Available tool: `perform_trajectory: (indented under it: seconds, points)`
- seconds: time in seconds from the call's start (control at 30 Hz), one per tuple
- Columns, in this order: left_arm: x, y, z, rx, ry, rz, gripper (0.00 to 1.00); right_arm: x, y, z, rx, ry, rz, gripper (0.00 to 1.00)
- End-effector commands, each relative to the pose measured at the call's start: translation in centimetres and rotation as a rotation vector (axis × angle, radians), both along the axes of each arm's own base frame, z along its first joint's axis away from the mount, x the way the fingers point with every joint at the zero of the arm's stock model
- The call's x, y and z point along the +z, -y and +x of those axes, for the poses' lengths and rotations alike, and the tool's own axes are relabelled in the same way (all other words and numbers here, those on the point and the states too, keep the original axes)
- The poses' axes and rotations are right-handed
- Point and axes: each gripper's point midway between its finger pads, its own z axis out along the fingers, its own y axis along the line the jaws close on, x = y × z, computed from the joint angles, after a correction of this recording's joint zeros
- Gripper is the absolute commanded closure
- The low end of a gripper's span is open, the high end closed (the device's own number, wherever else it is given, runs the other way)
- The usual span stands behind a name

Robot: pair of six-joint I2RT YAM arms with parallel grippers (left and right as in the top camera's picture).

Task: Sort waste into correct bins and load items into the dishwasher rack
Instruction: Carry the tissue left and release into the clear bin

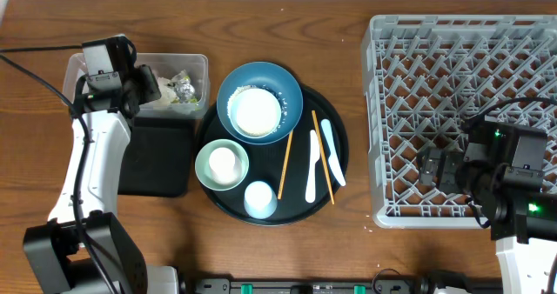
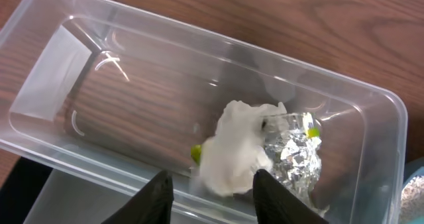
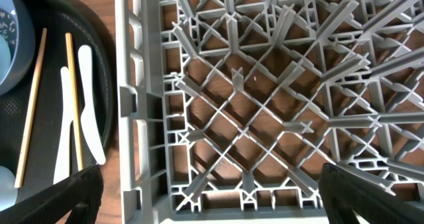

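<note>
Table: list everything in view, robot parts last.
dishwasher rack: one, grey, right side
round tray: one, black, centre
dish: one, dark blue, on round tray, holding white bowl
green bowl: one, pale, on tray
cup: one, white, tray front
chopsticks: two, wooden, on tray
knives: two, pale, on tray
tub: one, clear, far left
tissue: one, white, in tub
wrapper: one, silver-yellow, in tub
flat tray: one, black, beside tub
left hand: one, black, over tub
right hand: one, black, over rack

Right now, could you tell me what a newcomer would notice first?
The big grey dishwasher rack fills the right. Then the round black tray at centre, crowded with a dark blue dish, bowls, chopsticks and knives. Upper left, the left gripper hangs over the clear tub holding tissue and a wrapper.
</note>
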Motion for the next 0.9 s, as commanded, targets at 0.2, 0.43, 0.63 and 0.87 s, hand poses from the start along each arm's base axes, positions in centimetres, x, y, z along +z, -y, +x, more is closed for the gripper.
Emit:
perform_trajectory:
  seconds: [0.2,0.43,0.63,0.87]
  points:
    - [5.9,1.9,-1.1,-0.053,0.123,-0.034,0.47,0.7,-0.4,0.3,0.004,0.019,0.012,0.01]
    - [4.7,9.2,-6.0,-0.215,-0.043,-0.24,0.46,0.7,-0.4,0.3,0.004,0.02,0.012,0.01]
    - [1.5,12.8,-11.1,-0.287,-0.295,-0.269,0.39,0.7,-0.5,0.2,0.006,0.015,0.016,0.01]
    - [1.3,11.2,-13.2,-0.219,-0.361,-0.233,0.29,1.5,-3.3,0.4,0.118,0.052,0.143,0.01]
